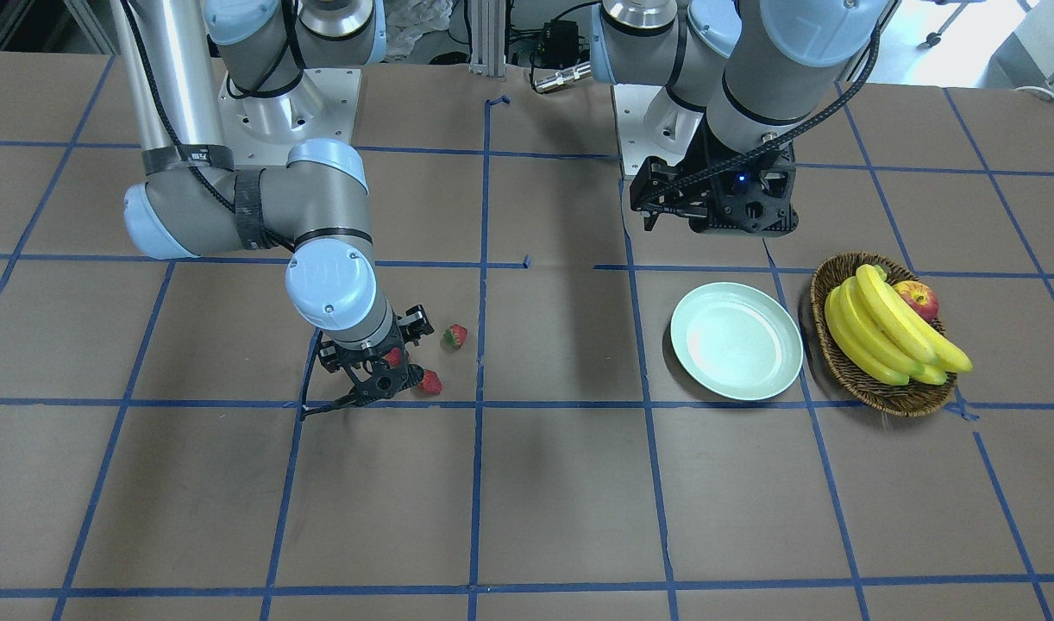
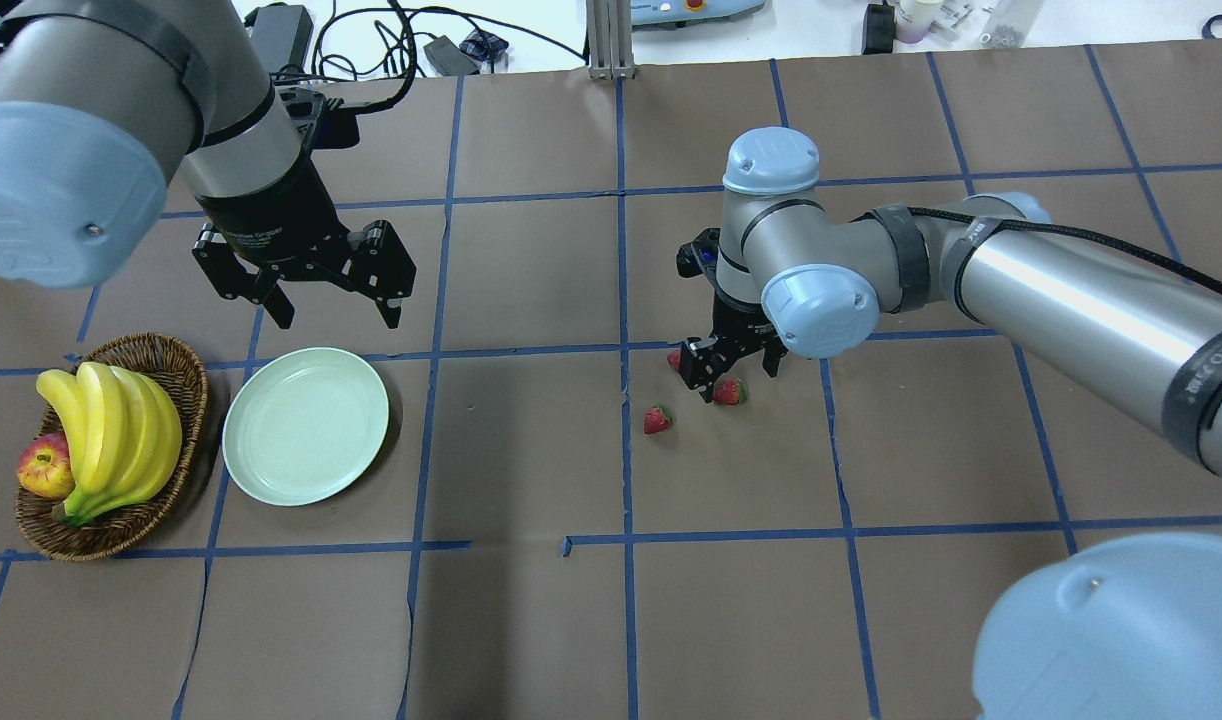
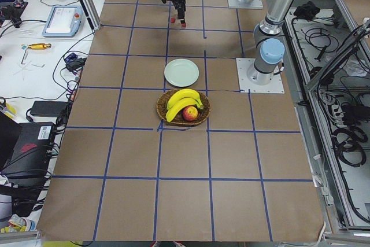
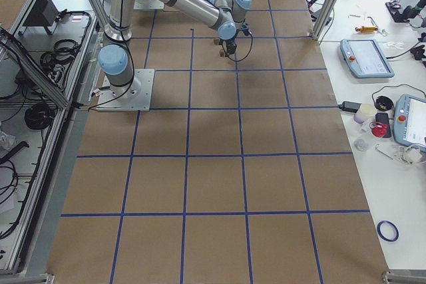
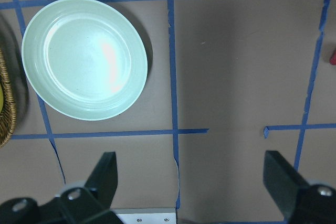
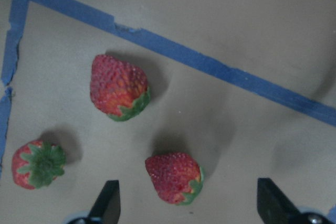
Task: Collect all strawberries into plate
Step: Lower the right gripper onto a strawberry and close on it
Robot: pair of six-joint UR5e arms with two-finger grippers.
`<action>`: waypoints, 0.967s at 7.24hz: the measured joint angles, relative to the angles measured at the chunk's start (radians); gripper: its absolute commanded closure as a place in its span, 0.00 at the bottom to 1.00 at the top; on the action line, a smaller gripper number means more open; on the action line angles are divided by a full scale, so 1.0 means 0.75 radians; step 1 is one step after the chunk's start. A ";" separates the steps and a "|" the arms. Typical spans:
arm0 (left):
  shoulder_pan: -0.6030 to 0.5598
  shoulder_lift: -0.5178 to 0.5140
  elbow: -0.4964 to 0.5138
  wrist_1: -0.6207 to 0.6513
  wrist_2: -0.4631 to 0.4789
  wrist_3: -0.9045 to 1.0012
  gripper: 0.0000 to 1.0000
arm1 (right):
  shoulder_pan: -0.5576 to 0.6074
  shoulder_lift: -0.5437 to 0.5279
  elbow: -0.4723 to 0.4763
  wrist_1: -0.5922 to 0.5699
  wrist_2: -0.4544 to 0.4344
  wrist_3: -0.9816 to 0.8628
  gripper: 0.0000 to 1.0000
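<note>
Three red strawberries lie close together on the brown table. In the right wrist view they show as one strawberry [image 6: 119,87] ahead, one [image 6: 176,178] between my fingers, and one [image 6: 38,164] at the left. My right gripper [image 2: 739,378] hangs open, low over them, straddling the middle strawberry [image 2: 729,391]; the others [image 2: 676,359] [image 2: 658,419] lie beside it. The pale green plate [image 2: 305,425] sits empty, far to the left. My left gripper [image 2: 336,315] hovers open just behind the plate [image 5: 84,59], holding nothing.
A wicker basket [image 2: 176,365] with bananas [image 2: 111,430] and an apple [image 2: 43,467] stands just left of the plate. Blue tape lines grid the brown table. Cables and equipment lie beyond the far edge.
</note>
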 measured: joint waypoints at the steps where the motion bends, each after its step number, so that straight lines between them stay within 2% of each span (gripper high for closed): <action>1: 0.000 0.000 -0.007 0.000 0.000 -0.001 0.00 | 0.002 0.002 0.012 -0.005 0.002 0.000 0.28; 2: 0.000 0.000 -0.011 0.001 0.000 -0.001 0.00 | 0.004 0.004 0.021 -0.015 0.002 -0.001 0.43; 3: 0.000 0.000 -0.013 0.001 0.000 0.000 0.00 | 0.004 0.005 0.027 -0.020 0.002 -0.001 0.63; 4: 0.000 0.000 -0.013 0.001 0.000 0.001 0.00 | 0.005 0.005 0.030 -0.024 0.003 -0.001 0.94; 5: 0.000 0.000 -0.013 0.001 0.000 0.001 0.00 | 0.005 0.005 0.031 -0.025 0.005 -0.001 1.00; 7: 0.000 0.000 -0.013 0.005 0.000 0.001 0.00 | 0.005 0.002 0.032 -0.027 0.012 0.005 1.00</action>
